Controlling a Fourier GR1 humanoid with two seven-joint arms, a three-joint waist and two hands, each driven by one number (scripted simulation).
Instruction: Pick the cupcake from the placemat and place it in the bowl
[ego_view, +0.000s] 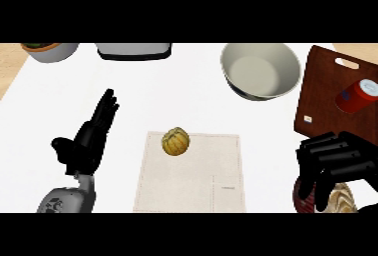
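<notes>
The cupcake (176, 141) was seen on the placemat (184, 187). Left of it the left hand (87, 142) was held open; right of it the right hand (336, 162) was curled, empty.

Cupcake (176, 141) sits on placemat (190, 186), bowl (244, 89) beyond.

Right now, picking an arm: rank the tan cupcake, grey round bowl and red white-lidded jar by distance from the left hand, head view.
From the left hand:
1. cupcake, on the placemat beside it.
2. bowl, back, right of centre.
3. jar, on the board, far right.
</notes>
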